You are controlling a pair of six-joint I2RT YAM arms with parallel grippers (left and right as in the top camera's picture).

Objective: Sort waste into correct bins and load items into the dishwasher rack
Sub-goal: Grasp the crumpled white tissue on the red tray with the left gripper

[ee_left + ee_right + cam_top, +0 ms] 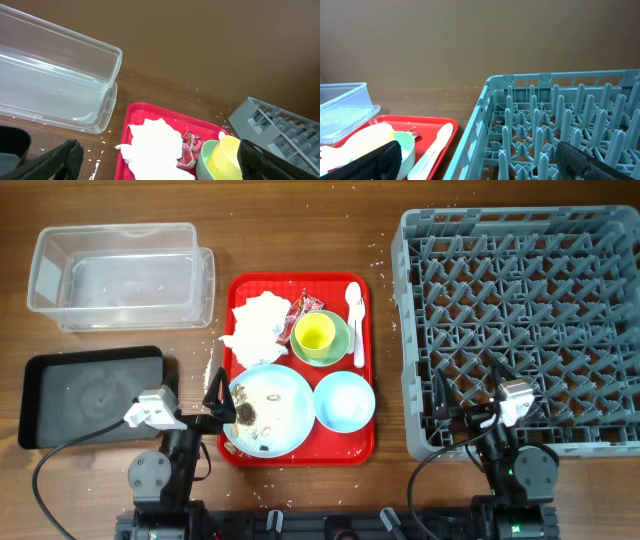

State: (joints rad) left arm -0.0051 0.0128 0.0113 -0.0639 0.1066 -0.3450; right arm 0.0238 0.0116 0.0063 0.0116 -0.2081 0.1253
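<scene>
On the red tray [365, 360] lie a crumpled white napkin [258, 325], a red wrapper [305, 308], a yellow cup [316, 332] standing in a pale green saucer-bowl [338, 350], a white spoon [356, 320], a light blue plate [280, 395] with crumbs [245, 415], and a light blue bowl [345, 400]. My left gripper [218, 405] is open and empty at the plate's left edge. My right gripper [445, 412] is open and empty over the grey rack's [520, 300] front left corner. The left wrist view shows the napkin [152, 142], wrapper [188, 150] and cup [225, 157].
The clear tub [120, 275] stands at the back left and the black tray [90, 395] at the front left. Pale crumbs lie scattered on the wood left of the red tray. The right wrist view shows the spoon [432, 147] and the rack wall [480, 125].
</scene>
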